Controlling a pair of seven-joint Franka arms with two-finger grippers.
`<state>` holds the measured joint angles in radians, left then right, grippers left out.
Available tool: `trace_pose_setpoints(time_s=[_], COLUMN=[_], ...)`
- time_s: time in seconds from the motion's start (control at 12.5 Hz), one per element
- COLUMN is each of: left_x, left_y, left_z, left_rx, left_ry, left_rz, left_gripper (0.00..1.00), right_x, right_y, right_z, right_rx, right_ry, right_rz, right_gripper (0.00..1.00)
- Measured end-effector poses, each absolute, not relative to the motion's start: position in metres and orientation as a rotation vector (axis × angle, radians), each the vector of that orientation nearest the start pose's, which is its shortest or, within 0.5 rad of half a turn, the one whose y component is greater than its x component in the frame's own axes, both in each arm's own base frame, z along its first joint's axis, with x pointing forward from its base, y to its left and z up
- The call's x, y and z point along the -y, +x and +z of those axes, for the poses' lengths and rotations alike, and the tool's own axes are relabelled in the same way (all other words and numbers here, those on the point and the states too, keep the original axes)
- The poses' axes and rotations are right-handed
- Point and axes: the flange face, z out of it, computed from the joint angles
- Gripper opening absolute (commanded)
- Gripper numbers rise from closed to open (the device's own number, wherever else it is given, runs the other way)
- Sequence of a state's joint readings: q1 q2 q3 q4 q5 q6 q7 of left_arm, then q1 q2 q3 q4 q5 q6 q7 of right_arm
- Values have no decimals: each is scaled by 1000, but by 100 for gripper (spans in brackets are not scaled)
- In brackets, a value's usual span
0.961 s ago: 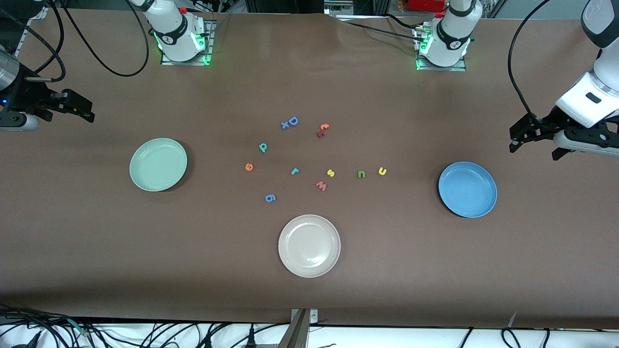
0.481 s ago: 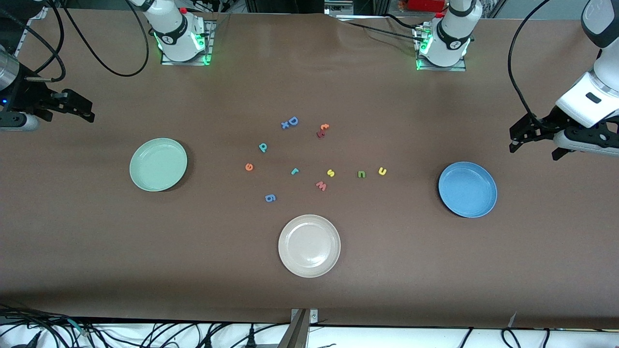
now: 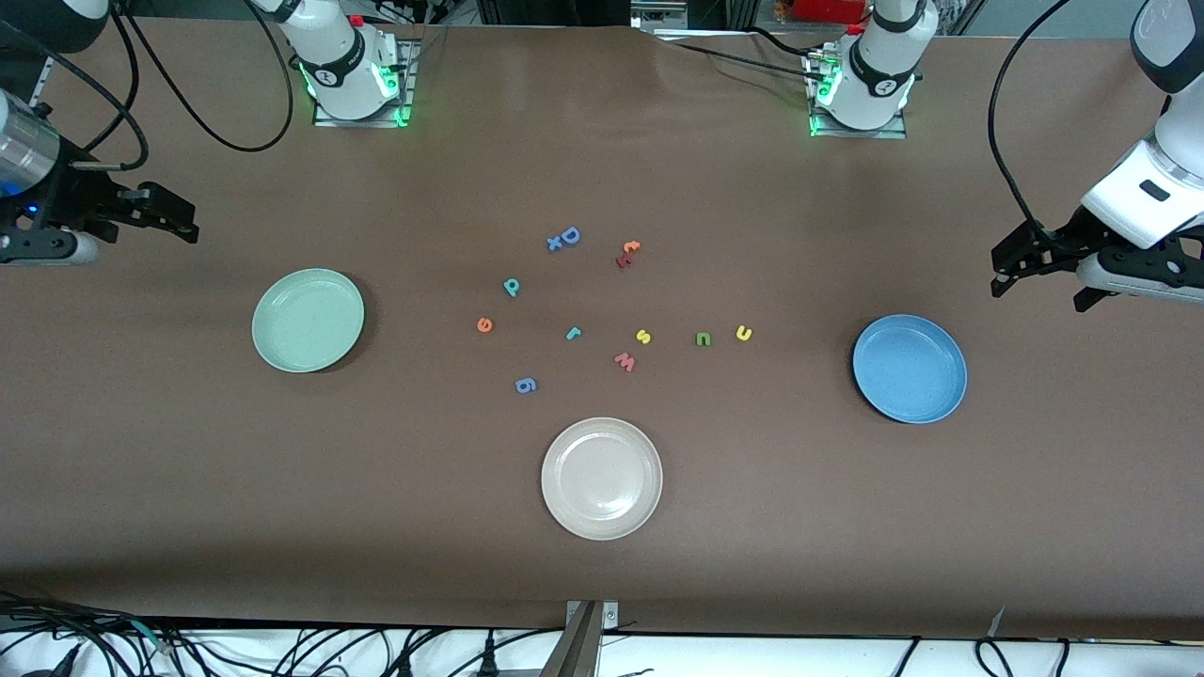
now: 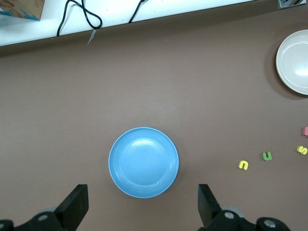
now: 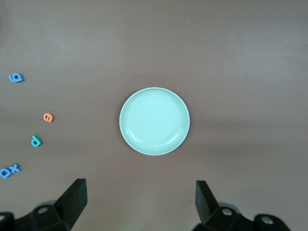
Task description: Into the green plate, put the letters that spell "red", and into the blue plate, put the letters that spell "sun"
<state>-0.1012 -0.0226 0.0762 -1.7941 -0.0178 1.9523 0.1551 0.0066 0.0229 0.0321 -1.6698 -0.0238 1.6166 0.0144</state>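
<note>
Brown bench, a dozen small toy letters unsorted, both arms waiting.
Front view: teal "r" [image 3: 573, 333], orange "e" [image 3: 484, 324], teal "d" [image 3: 511, 287] lie at three o'clock from round mint-green plate [image 3: 308, 320]; yellow "s" [image 3: 642, 336], green "n" [image 3: 703, 338], yellow "u" [image 3: 743, 333] at nine o'clock from round blue plate [image 3: 910, 368]. Descend vertically, pinching one letter at a time.
Left wrist view: left gripper [image 4: 143, 204] hovers over the blue plate's edge, fingers spread, empty.
Right wrist view: right gripper [image 5: 141, 202] hovers by the green plate, fingers spread, empty.

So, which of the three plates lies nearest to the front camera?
The cream-white plate. It lies lowest in the front view, below the scattered letters. The green plate and the blue plate both lie farther away, toward the table's two ends.
</note>
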Motion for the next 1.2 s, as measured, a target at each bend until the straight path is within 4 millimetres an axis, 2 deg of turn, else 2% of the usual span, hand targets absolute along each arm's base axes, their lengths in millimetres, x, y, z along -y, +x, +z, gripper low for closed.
trace_pose_setpoints(time_s=[0.16, 0.32, 0.4, 0.56, 0.72, 0.88, 1.04, 1.2], left_x=[15, 15, 15, 15, 17, 25, 34, 56], left_y=[574, 574, 574, 574, 572, 570, 566, 560], left_z=[566, 566, 566, 567, 568, 563, 546, 519], left_rx=[-273, -273, -273, -274, -277, -301, -328, -358], left_ry=[-3124, -3124, -3124, -3123, -3123, -3125, -3129, -3134], left_rz=[-286, -286, -286, -288, -285, -254, -192, -114], left_gripper=[100, 100, 100, 100, 100, 100, 100, 100], right_x=[-24, -52, -76, -136, -198, -248, -288, -321], right_y=[564, 571, 575, 583, 583, 578, 573, 567], right_z=[552, 525, 509, 470, 436, 407, 379, 350], right_rx=[56, 126, 145, 74, -86, -318, -476, -628], right_ry=[-3160, -3150, -3151, -3170, -3188, -3188, -3168, -3141], right_rz=[176, 243, 261, 266, 240, 208, 166, 142], right_gripper=[100, 100, 100, 100, 100, 100, 100, 100])
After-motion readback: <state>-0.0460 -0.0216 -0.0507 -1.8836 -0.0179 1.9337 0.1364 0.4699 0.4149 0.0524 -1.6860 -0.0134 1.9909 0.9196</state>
